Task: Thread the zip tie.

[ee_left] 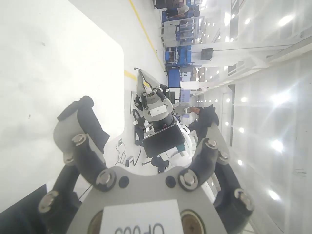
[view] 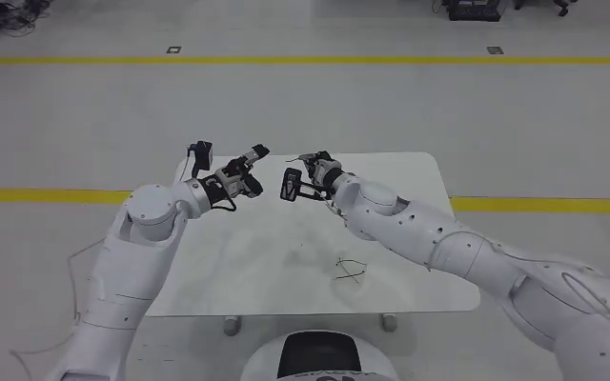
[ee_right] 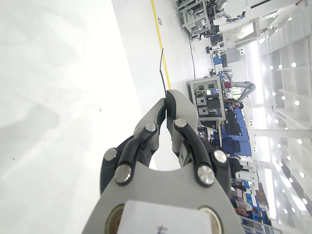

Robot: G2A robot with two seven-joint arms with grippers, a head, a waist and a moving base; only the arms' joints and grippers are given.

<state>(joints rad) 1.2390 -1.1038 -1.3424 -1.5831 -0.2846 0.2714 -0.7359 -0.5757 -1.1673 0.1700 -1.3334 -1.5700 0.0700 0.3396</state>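
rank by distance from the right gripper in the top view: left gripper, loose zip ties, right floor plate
1. left gripper, close beside it, over the table
2. loose zip ties, lying on the table
3. right floor plate, beyond the table

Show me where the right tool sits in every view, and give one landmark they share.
Top view: right tool over the table's far edge, near its middle.
Left wrist view: right tool farther off, beside the table's rounded corner.
Right wrist view: right tool up close, shut on the zip tie.
Shared landmark: the white table.
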